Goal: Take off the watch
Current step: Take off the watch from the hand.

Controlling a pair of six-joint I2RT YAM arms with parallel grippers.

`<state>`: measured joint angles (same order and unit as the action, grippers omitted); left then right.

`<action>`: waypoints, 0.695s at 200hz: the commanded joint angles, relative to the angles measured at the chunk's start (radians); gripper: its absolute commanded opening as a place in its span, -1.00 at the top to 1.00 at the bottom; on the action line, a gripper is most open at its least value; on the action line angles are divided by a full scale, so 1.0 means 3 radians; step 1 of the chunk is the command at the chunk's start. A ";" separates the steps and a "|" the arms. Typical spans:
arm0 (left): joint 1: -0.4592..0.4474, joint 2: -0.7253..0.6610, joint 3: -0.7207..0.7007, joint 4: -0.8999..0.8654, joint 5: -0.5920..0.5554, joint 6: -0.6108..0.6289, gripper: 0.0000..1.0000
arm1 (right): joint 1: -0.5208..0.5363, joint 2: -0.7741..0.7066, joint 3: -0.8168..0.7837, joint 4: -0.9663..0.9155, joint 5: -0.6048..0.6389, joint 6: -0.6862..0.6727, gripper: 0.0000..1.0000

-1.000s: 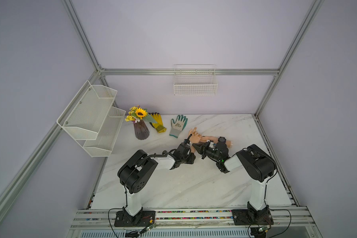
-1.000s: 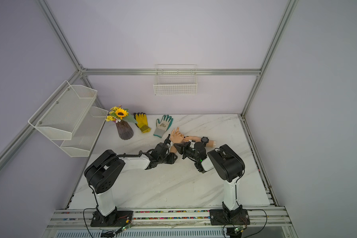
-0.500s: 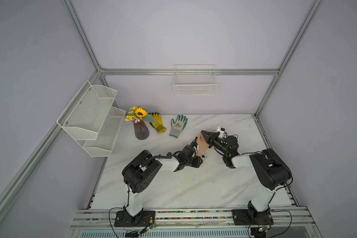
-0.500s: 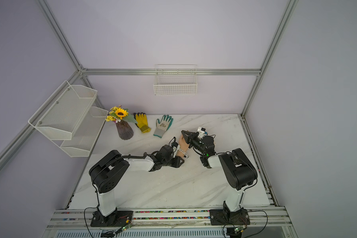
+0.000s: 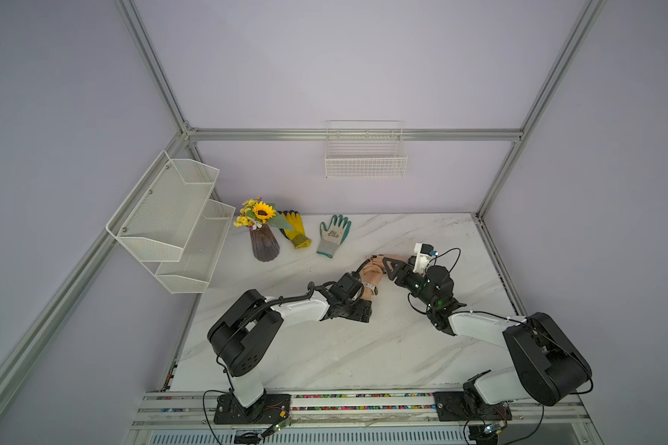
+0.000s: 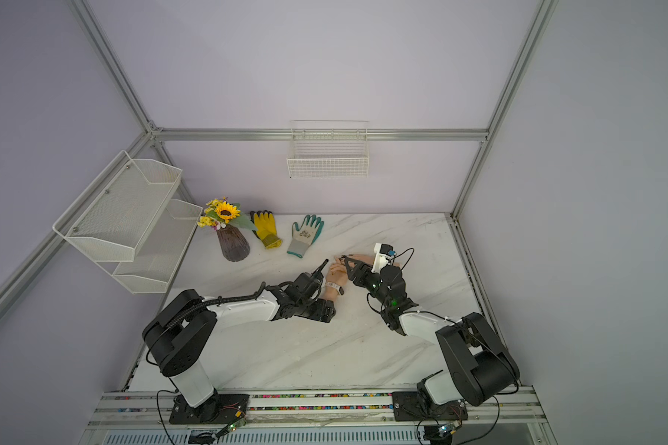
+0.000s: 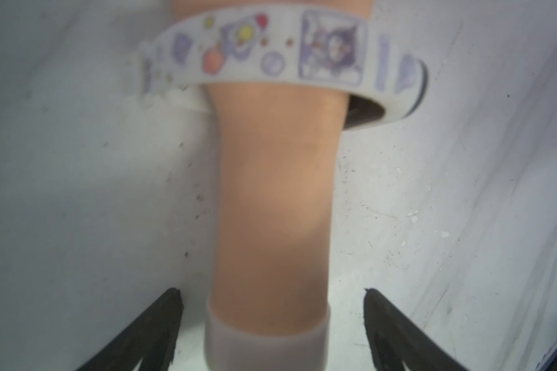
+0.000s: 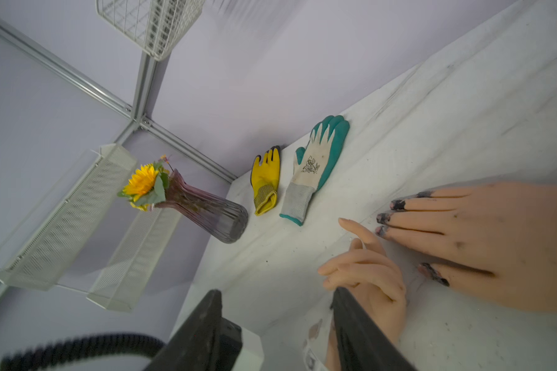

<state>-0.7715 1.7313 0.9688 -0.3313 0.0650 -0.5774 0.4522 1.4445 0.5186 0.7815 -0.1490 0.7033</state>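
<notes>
The watch (image 7: 280, 51), white with cartoon planets printed on its strap, sat round the wrist of the smaller mannequin hand (image 8: 367, 276), which lay on the marble tabletop (image 7: 78, 160) between the two arms. In the left wrist view the left gripper (image 7: 270, 290) stood wide open astride the forearm (image 7: 270, 192), with bare table showing on each side, so it held nothing. The forearm's long axis ran straight away from between the jaws, and the watch crossed it farther along, beyond the fingertips. The right gripper (image 8: 275, 290) was at the finger end of the same hand, jaws apart with nothing between them. One jaw overlapped the palm, so contact could not be judged. No clasp showed, the watch was blurred, and its underside was hidden by the wrist. A larger mannequin hand (image 8: 495, 244) with blackened fingertips lay just beside.
</notes>
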 commanded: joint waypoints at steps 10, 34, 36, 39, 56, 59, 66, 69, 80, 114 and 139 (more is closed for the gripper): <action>0.0136 -0.0246 -0.0328 -0.1120 -0.0112 -0.0100 -1.00 | 0.0272 0.0064 0.0110 -0.0062 0.0318 -0.0956 -0.34; 0.0301 -0.0911 -0.0370 -0.1187 -0.0145 -0.0153 -1.00 | 0.0455 0.0316 0.0422 -0.0345 0.0506 -0.1278 -0.46; 0.0328 -0.0974 -0.0377 -0.1197 -0.0155 -0.0165 -0.99 | 0.0466 0.0339 0.0450 -0.0377 0.0537 -0.1303 -0.47; 0.0360 -0.1087 -0.0384 -0.1211 -0.0164 -0.0177 -0.99 | 0.0481 0.0370 0.0479 -0.0426 0.0594 -0.1341 -0.51; 0.0584 -0.1594 -0.0481 -0.1243 -0.0161 -0.0223 -1.00 | 0.0508 0.0559 0.0711 -0.0654 0.0759 -0.1571 -0.62; 0.0624 -0.1665 -0.0503 -0.1243 -0.0152 -0.0228 -1.00 | 0.0511 0.0597 0.0751 -0.0704 0.0802 -0.1611 -0.63; 0.0694 -0.1809 -0.0558 -0.1240 -0.0136 -0.0229 -1.00 | 0.0524 0.0695 0.0856 -0.0848 0.0892 -0.1682 -0.67; 0.0724 -0.1863 -0.0576 -0.1242 -0.0133 -0.0228 -1.00 | 0.0523 0.0734 0.0909 -0.0921 0.0924 -0.1704 -0.68; 0.0796 -0.2018 -0.0649 -0.1248 -0.0133 -0.0227 -1.00 | 0.0528 0.0903 0.1072 -0.1179 0.0952 -0.1681 -0.75; 0.0878 -0.2113 -0.0792 -0.1286 -0.0129 -0.0229 -1.00 | 0.0527 0.1159 0.1418 -0.1716 0.0976 -0.1564 -0.84; 0.0901 -0.2042 -0.0856 -0.1166 -0.0034 -0.0219 -1.00 | 0.0529 0.1269 0.1555 -0.2090 0.0802 -0.1444 -0.85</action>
<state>-0.5125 1.1038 0.7197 -0.6857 0.0349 -0.6342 0.6071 1.8118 0.9493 0.3267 0.1146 0.2466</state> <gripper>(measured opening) 0.999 0.923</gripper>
